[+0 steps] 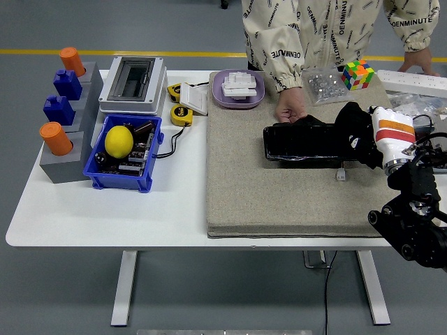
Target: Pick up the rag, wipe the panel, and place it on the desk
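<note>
Fingers of the right hand [380, 136] wrapped round a dark rag [353, 125], pressed on the right end of the black panel [307, 143] lying on the felt mat [279, 195]. Person's hand [290, 112] steadying the panel's far left corner.

Bare mat [279, 202] lies open at the panel's [304, 142] 6 o'clock; a person's hand [291, 110] blocks 11 o'clock.
</note>
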{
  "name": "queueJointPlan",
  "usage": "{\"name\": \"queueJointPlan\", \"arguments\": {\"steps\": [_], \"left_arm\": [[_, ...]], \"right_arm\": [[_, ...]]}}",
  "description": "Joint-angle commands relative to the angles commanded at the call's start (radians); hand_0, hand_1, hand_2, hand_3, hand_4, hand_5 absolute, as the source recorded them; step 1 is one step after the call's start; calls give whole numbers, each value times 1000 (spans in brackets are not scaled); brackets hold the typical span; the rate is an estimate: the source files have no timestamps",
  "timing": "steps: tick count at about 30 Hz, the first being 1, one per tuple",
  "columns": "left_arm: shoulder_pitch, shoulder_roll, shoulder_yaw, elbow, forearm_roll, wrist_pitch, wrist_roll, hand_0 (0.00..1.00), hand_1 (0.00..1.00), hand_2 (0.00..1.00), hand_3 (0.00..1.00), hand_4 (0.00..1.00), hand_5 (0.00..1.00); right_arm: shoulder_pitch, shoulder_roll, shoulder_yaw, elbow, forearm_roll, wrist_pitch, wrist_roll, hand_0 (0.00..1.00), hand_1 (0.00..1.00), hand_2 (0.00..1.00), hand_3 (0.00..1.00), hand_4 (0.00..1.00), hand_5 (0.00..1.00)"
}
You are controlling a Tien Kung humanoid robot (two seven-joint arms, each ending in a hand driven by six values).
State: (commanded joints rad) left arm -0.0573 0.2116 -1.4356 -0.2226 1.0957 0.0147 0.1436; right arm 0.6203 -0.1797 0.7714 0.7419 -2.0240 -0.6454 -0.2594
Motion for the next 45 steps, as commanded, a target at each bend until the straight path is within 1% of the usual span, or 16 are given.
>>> {"name": "queueJointPlan", "arguments": {"steps": [9, 25, 36, 45], "left_arm": [[1, 1, 4, 0, -1, 0, 0, 606, 642, 657, 561, 629, 440], [0, 3, 12, 1, -5, 1, 0, 606, 642, 657, 562, 629, 441], [0, 4, 16, 2, -6, 1, 0, 606, 642, 657, 562, 629, 442], [-3, 6, 21, 0, -9, 0, 0, 605, 642, 657, 562, 629, 441]], "right_arm": [[2, 57, -1, 0, 8, 0, 3, 304, 427, 457, 464, 741, 21], [40, 179, -63, 12, 35, 0, 4, 304, 427, 458, 463, 742, 23], [51, 180, -128, 24, 76, 0, 8, 304, 427, 458, 463, 741, 25], [69, 180, -200, 51, 84, 0, 4, 304, 426, 458, 463, 741, 26]]}}
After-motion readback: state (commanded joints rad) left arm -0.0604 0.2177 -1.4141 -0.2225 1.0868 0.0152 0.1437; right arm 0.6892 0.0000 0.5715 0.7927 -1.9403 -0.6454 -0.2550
